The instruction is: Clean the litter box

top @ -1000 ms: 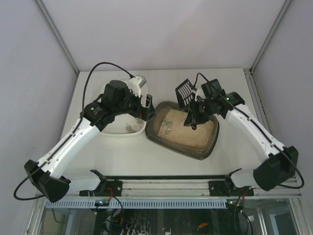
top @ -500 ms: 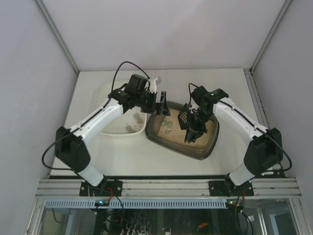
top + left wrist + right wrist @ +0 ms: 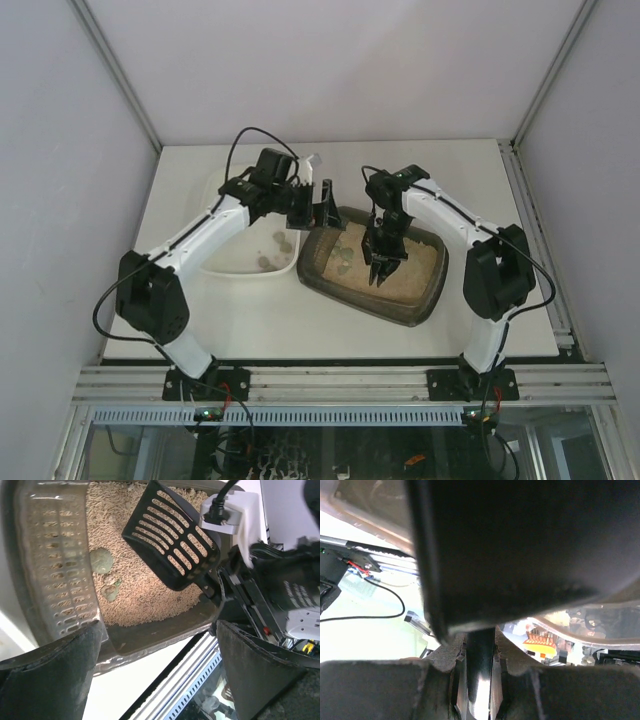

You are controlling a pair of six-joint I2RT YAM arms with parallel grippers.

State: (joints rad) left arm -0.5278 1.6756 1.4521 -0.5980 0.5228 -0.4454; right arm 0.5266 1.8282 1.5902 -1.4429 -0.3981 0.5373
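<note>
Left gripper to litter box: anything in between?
Nothing visible. The open left gripper hangs at the litter box, whose rim shows directly between its fingers in the left wrist view. The black slotted scoop, held by the right gripper, sits farther in, over the litter.

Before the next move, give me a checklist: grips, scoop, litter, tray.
1. Grip: right gripper shut on scoop handle: ok.
2. Position: scoop over the litter box: ok.
3. Scoop tip in the litter: cannot tell.
4. Litter clean: not ok, two clumps lie beside the scoop.
5. Free arm: left gripper open, empty, at the box rim: ok.
6. Dump spot: tray beside the box: ok.
</note>
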